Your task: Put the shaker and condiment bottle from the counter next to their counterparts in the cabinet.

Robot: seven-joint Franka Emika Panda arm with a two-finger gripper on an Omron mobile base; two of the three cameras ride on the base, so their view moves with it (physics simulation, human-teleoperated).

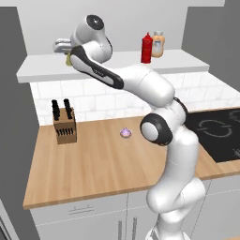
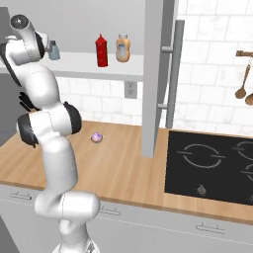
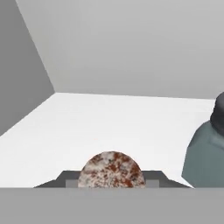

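Counter (image 1: 93,159): nearest us, the long wooden top runs across the front, with white drawers under it.
On the counter: a knife block (image 1: 64,126) stands at the left near the tiled wall, and a small purple-pink thing (image 1: 125,133) lies mid-counter; too small to name.
Stove (image 2: 212,165): the black cooktop is set into the counter off to the right, and wooden spoons (image 2: 242,86) hang on the wall behind it.
Arm: up it goes, reaching high over the counter to the left end of the cabinet shelf (image 1: 187,60).
Claw (image 3: 112,186): in the hand view a white cap speckled with rust-brown sits right between the two dark fingertips (image 3: 65,178), and it looks clamped there, but how wide the jaws stand I cannot tell.
Shaker (image 1: 69,59): a sliver of olive-yellow peeks out beside the hand at the shelf's left end; its cap (image 3: 112,170) is what sits at the claw.
Grey-teal shaker (image 3: 203,153): just beside the hand on the shelf, dark cap on top, standing upright.
Red bottle (image 1: 147,48): further right on the same shelf, upright.
Orange-tan bottle (image 1: 158,45): right beside the red one, white label showing.
Back wall (image 3: 131,43): pale grey, behind everything on the shelf.
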